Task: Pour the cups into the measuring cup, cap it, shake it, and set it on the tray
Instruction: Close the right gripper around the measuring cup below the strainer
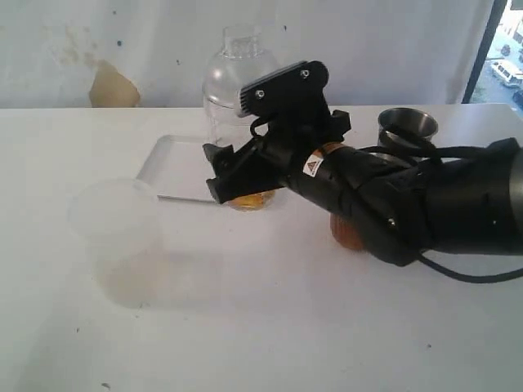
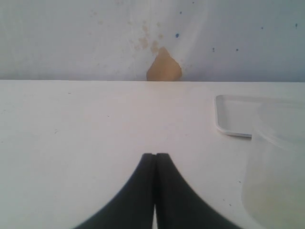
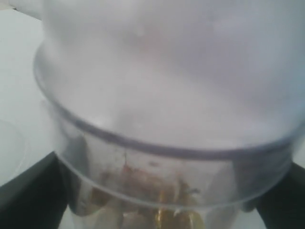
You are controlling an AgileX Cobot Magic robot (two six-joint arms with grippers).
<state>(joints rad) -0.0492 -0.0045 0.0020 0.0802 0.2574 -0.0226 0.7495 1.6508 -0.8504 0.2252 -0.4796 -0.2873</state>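
Currently, the measuring cup [image 1: 225, 122] holds amber contents and carries its clear domed lid [image 1: 241, 61], so pouring and capping appear complete. It sits by the tray [image 1: 167, 163]; whether it rests on the tray cannot be determined. Right hand [image 1: 245, 184]: jaws wide, one on each side of the cup; grip unconfirmed. Left hand [image 2: 155, 191]: closed, empty, over the counter [image 1: 270, 327]. Steel tumbler [image 1: 406, 124] and wooden cup [image 1: 350, 234] stand aside. Probably remaining: shaking, then tray placement.
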